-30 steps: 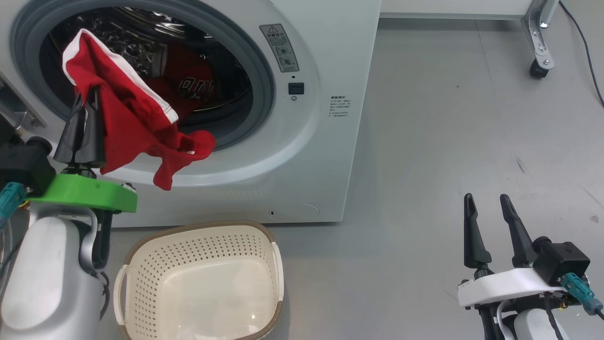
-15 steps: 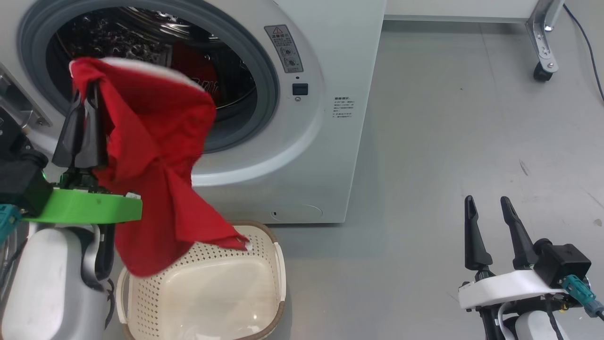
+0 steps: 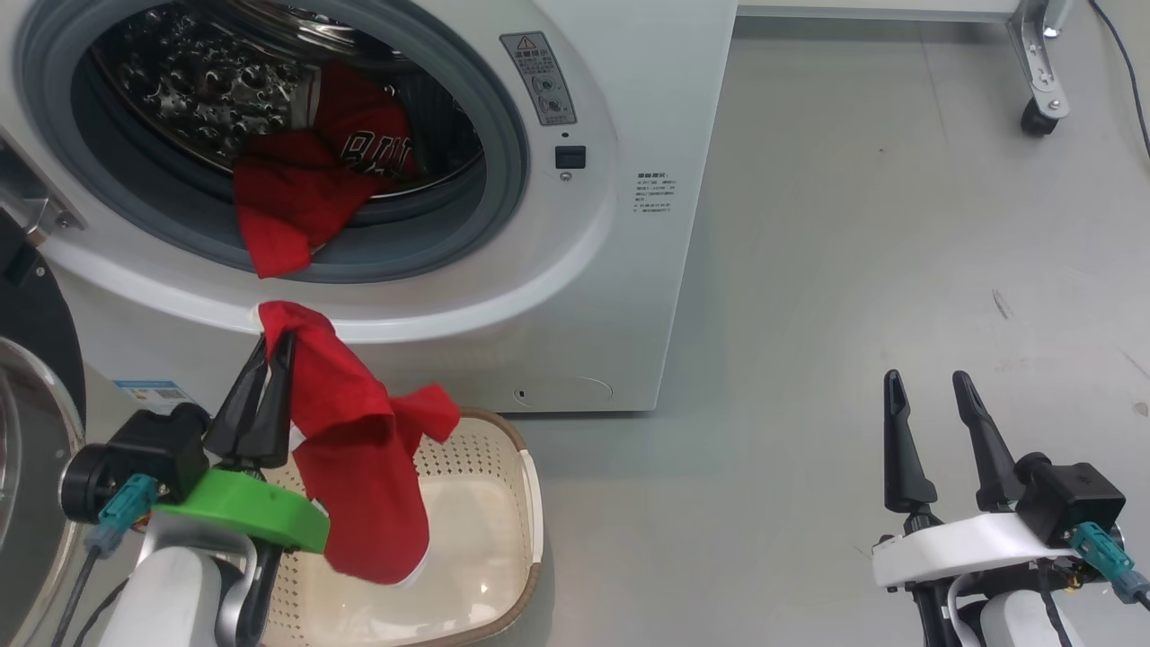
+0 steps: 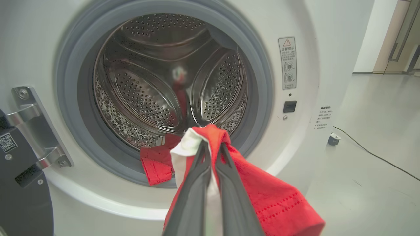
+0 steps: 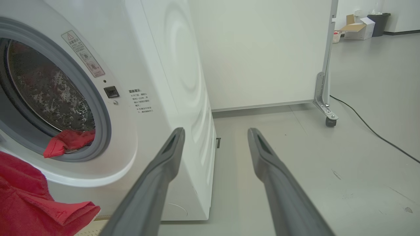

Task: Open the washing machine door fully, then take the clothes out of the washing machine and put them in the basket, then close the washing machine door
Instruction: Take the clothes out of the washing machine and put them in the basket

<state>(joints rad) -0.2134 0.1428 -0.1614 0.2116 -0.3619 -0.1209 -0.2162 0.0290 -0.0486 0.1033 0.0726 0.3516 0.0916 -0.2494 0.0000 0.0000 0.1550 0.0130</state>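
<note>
L end effector [image 3: 275, 345] grips red garment [image 3: 359, 476] above basket [image 3: 531, 503].

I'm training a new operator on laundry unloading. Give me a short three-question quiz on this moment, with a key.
1. True or false: the right gripper holds a garment.
2. The red garment clamped in the left gripper hangs: A) over the basket; B) on the floor; C) across the door.
3. Fill in: another red garment lies in the washing machine's ____.
Key: 1 false; 2 A; 3 drum.
</note>
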